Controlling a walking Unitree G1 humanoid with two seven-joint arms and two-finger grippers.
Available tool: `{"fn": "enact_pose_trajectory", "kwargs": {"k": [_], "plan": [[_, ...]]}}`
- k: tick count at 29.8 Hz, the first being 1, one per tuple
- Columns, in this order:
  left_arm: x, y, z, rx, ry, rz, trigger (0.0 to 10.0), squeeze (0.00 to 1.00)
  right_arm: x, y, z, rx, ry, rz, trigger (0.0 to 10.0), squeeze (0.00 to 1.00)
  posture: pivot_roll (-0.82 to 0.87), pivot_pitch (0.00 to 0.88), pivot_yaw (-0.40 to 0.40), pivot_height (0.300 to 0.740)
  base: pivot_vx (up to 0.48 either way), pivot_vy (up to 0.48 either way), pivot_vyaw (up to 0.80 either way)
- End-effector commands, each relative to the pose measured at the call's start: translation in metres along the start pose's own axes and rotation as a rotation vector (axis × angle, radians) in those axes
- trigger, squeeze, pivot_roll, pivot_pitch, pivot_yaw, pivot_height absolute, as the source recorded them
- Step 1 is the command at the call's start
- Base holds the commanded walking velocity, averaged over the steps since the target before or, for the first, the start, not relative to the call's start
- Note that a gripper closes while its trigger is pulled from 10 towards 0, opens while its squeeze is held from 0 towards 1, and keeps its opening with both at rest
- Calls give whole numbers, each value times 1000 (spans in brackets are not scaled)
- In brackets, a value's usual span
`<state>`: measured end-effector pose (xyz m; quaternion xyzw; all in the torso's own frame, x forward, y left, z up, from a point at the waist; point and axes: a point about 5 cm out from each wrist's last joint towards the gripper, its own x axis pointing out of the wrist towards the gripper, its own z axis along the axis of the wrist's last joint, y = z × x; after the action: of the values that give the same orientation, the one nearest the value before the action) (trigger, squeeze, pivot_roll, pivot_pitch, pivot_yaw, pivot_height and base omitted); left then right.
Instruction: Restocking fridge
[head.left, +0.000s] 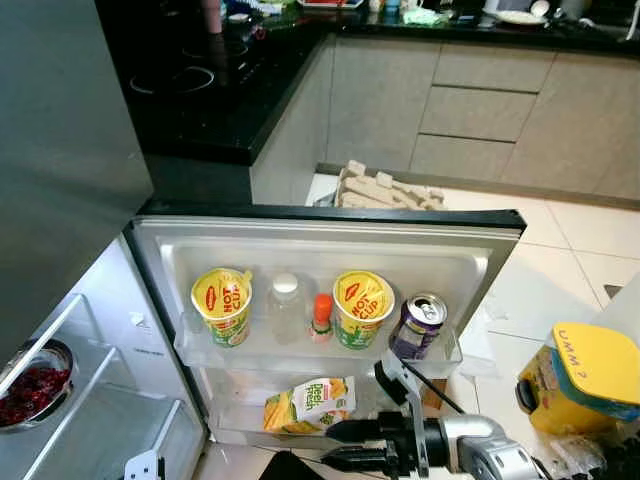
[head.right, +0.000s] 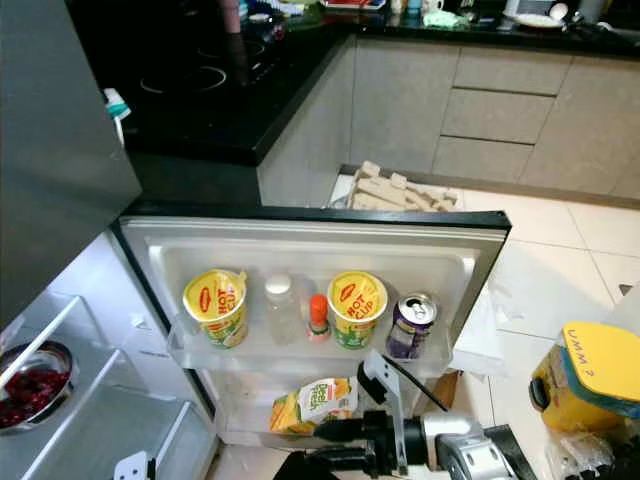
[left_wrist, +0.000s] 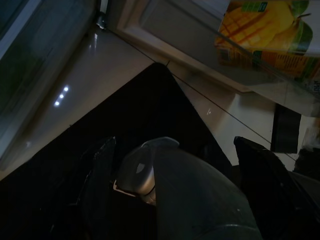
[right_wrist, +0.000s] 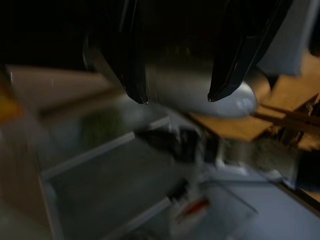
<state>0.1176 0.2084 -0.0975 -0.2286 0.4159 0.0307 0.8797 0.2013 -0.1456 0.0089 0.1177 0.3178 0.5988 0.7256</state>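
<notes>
Left eye view: right gripper (head.left: 335, 445), fingers apart and empty, sits near the juice carton (head.left: 312, 404) lying on the lower door shelf (head.left: 240, 420); carton likely light, slightly crushable — grasp across its flat sides; left gripper's state unclear.

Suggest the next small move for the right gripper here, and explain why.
Probably draw the right gripper back from the door. Its fingers are apart and hold nothing, low beside the juice carton on the lower door shelf, and the upper shelf already carries cups, bottles and a can.
</notes>
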Motion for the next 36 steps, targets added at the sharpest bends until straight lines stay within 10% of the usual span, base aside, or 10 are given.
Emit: {"fn": "enact_pose_trajectory", "kwargs": {"k": [1, 20, 36], "plan": [[0, -3, -7, -5, 31, -12, 10000, 0, -4, -1, -12, 21, 45, -29, 10000, 0, -80, 0, -31, 740, 0, 0, 0], [1, -6, -9, -25, 37, -26, 10000, 0, -39, -14, -110, 331, 237, -500, 10000, 0, -85, 0, -38, 740, 0, -420, 0], [1, -6, -8, -29, 33, -25, 10000, 0, -47, -6, -149, 386, 361, -765, 10000, 0, -83, 0, -37, 740, 0, -461, 0]]}}
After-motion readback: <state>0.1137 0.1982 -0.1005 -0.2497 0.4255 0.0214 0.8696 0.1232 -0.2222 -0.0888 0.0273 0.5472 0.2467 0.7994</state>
